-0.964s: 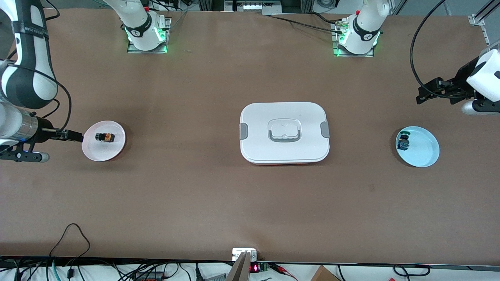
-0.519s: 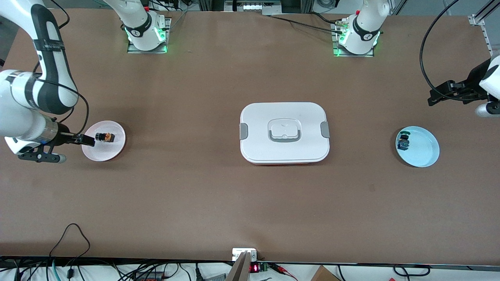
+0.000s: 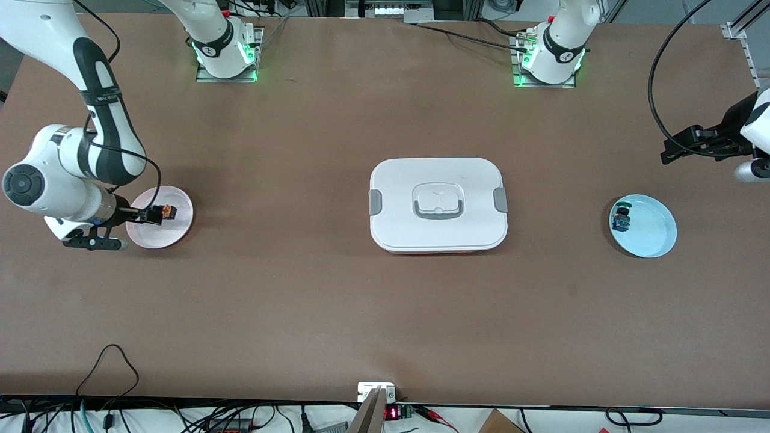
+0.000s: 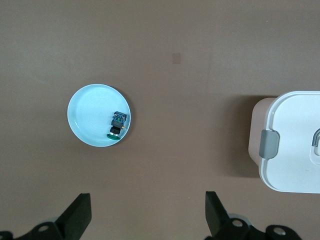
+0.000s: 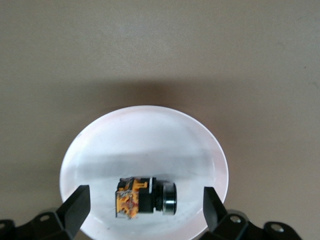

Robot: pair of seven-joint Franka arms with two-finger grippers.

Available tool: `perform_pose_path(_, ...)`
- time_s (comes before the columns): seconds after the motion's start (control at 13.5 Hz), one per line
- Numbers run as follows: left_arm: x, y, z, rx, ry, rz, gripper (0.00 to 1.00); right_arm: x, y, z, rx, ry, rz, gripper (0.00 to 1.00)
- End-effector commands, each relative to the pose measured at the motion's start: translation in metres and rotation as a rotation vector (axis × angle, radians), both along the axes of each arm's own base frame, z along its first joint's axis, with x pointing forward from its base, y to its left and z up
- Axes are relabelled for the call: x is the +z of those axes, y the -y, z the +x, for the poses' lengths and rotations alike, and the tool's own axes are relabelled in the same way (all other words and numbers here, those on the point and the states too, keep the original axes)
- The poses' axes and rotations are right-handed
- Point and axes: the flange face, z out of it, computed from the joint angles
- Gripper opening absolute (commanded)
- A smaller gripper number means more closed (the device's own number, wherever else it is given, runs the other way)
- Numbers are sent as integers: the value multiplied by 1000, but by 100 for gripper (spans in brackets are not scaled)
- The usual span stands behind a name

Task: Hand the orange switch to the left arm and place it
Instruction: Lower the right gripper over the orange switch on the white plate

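Looking for readable writing first: nothing legible can be made out anywhere. The red digits on the little display at the table's 6 o'clock edge are too small to be read, same for the round marks on the arm bases.

The orange switch is found lying on its side roughly mid-plate on the pink plate, which is parked at 9 o'clock from the box, well apart from it. Up close it's seen as a stubby black barrel with a silvery ring at one end and an orange block at the other, with some tiny metal bits on the orange part. In the front view the orange end is pointed toward 3 o'clock, at the box.

The right gripper is held low over that plate with its fingers spread wide. The switch is framed between them with a clear gap on each side, so nothing is gripped yet.

The left gripper is parked over bare table at the left arm's end, at about 1 o'clock from the blue plate, fingers apart and nothing held; that arm is just waiting. A small blue-and-green part is sat at the blue plate's 9 o'clock rim. The box is white, lid on, with grey clips at 3 and 9 o'clock.
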Motion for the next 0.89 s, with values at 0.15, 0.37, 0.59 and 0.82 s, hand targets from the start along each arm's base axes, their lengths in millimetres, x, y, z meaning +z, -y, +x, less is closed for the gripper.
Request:
perform_pose_path(0.15,5,-1,3,-13,1,35,100,-17,0,-5,68,-7,-36,100)
perform_pose_path(0.37,5,-1,3,-12,1,35,100,-21,-3,-9,69,-14,-32,100)
perform_pose_path(0.59,5,0,3,-13,2,35,100,-27,-15,-10,86,-19,-22,100)
perform_pose_path(0.82,5,0,3,-13,2,35,100,-42,-17,-21,95,-1,-16,100)
